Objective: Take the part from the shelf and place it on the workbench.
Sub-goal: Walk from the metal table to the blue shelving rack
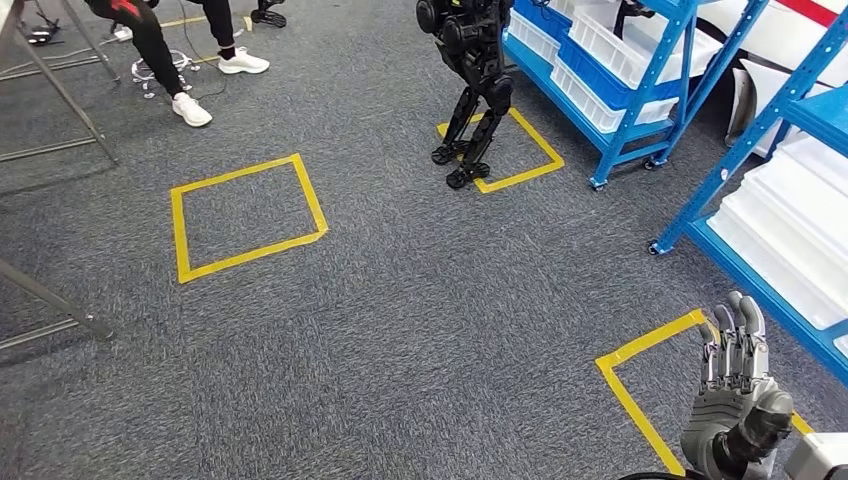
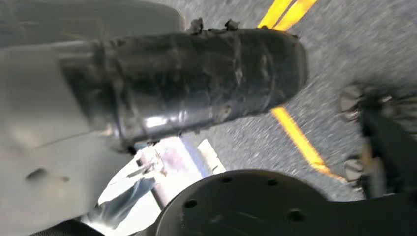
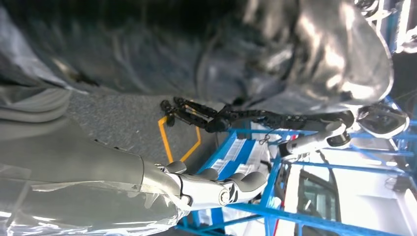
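grey carpet and yellow tape squares ahead of you. right hand [image 1: 735,400] sits low at near right, fingers straight and close together, holding nothing. left hand [image 2: 187,83] is a close dark blur in its wrist view; can't tell if it's released or clenched. blue shelf [image 1: 770,130] stands at right with white bins [image 1: 790,225]. the part itself i can't pick out, presumably in a bin. likely rigid and light; take it by its edges. head view gives you the floor layout and a second robot [image 1: 470,70] at far centre; right wrist view shows the shelf frame side-on.
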Tool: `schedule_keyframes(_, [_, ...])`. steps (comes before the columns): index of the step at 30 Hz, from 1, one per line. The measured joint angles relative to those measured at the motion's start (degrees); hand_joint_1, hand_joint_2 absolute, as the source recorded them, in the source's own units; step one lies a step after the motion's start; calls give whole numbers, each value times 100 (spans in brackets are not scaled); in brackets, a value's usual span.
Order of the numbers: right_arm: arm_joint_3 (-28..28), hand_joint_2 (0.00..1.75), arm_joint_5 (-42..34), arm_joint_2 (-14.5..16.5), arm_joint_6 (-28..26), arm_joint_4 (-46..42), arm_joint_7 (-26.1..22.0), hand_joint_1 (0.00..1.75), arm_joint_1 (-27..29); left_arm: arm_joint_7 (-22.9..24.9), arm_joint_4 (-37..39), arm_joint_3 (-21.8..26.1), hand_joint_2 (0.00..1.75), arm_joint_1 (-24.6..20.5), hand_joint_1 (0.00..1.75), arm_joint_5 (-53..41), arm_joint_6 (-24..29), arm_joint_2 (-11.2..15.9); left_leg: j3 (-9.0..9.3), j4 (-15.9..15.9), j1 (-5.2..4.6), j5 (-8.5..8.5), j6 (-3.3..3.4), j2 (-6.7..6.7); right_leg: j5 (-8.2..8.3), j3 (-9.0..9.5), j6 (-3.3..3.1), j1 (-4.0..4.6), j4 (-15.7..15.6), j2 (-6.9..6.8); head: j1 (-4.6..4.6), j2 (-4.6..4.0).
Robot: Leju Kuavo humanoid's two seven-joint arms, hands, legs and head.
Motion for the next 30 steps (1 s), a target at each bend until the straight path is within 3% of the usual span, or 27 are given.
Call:
schedule_keyframes(2, [-2,0,0,-2,1,-2,5,0,4,7,-1,0,0,-11,0,0,1,-3,5,-3,-10,-15,102,119,10,-23,61,-13,-15,132,3,0])
schedule_keyframes(3, [-3,0,-1,-3,2,-1,5,0,11,1,-1,0,0,-15,0,0,2,-18,8,-7,-7,-10,144,198,-1,-39,80,-13,3,114,3,0])
schedule_keyframes(5, [-8,0,-1,-8,2,-2,5,0,17,-9,-1,1,0,-22,0,0,2,-61,8,-18,-3,1,220,342,-192,-210,109,-1,350,-160,22,0])
schedule_keyframes(7, [-9,0,-1,-10,1,-1,5,0,14,-10,-1,2,0,-18,0,0,1,-102,0,-19,-36,-10,268,470,-571,-613,122,9,1161,-528,41,0])
schedule_keyframes(8, [-8,0,-1,-9,1,0,5,0,13,-9,-1,2,0,-10,0,0,1,-112,-1,-19,-54,-19,285,544,-717,-820,120,7,1561,-613,42,0])
schedule_keyframes(9, [-8,0,-1,-9,1,1,5,0,14,-8,-1,2,0,-1,0,0,1,-120,2,-18,-76,-28,296,620,-756,-939,107,9,1777,-652,41,0])
schedule_keyframes(10, [-8,0,-1,-9,2,2,5,0,16,-8,-1,2,0,7,0,0,0,-124,10,-18,-96,-39,306,691,-697,-957,84,13,1792,-674,40,0])
schedule_keyframes(11, [-8,0,-1,-9,2,2,5,0,16,-8,-1,2,0,9,0,0,-1,-123,27,-18,-117,-52,312,763,-533,-843,41,27,1553,-705,40,0])
schedule_keyframes(13, [-8,0,-1,-9,2,0,5,0,11,-9,-1,1,0,3,0,0,-3,-123,76,-18,-148,-86,305,897,-159,-418,-99,118,722,-967,39,0])
schedule_keyframes(15, [-8,0,-1,-9,3,-7,5,0,-1,-9,-1,1,0,-6,0,0,-4,-132,108,-22,-163,-118,263,1022,7,-147,-199,213,165,-1198,39,1])
schedule_keyframes(16, [-9,0,-1,-9,5,-10,5,0,-4,-9,-1,1,0,-11,0,0,-5,-139,120,-27,-166,-131,237,1094,1,-132,-212,238,96,-1199,38,1])
schedule_keyframes(18, [-10,0,-1,-9,11,-19,5,0,7,-13,-1,1,0,-23,0,0,-7,-149,162,-40,-166,-165,176,1195,46,-117,-212,216,26,-1028,37,1])
schedule_keyframes(20, [-9,0,-1,-6,16,-24,6,0,14,-14,-1,1,0,-34,0,0,-8,-141,112,145,-157,-316,99,949,108,-58,-217,164,-74,-878,20,1])
schedule_keyframes(22, [-6,0,-3,-5,22,-23,7,0,11,-7,-1,1,0,-32,0,0,-9,-117,-207,800,-135,-648,43,573,137,-35,-221,135,-114,-729,3,1])
schedule_keyframes(24, [-3,0,-5,-2,27,-15,8,0,11,-1,-1,0,0,-5,0,0,-11,-84,-578,1478,-120,-879,22,457,138,-39,-226,127,-109,-563,2,1])
schedule_keyframes(25, [-2,0,-5,0,30,-10,8,0,12,-2,-1,0,0,14,0,0,-11,-71,-656,1570,-117,-839,18,442,135,-38,-224,124,-102,-470,3,1])
schedule_keyframes(26, [-1,0,-5,2,32,-5,8,0,13,-3,-1,0,0,28,0,0,-12,-61,-643,1465,-113,-693,16,423,130,-36,-217,119,-91,-368,3,1])
schedule_keyframes(28, [1,0,-7,2,36,1,8,0,14,-4,-1,0,0,34,0,0,-11,-52,-366,748,-86,-223,9,232,105,-38,-181,102,-46,-175,3,1])
schedule_keyframes(30, [1,0,-11,1,41,1,8,0,11,1,-1,0,0,16,0,0,-8,-50,-102,131,-54,27,30,-31,66,-73,-117,97,28,-18,5,0])
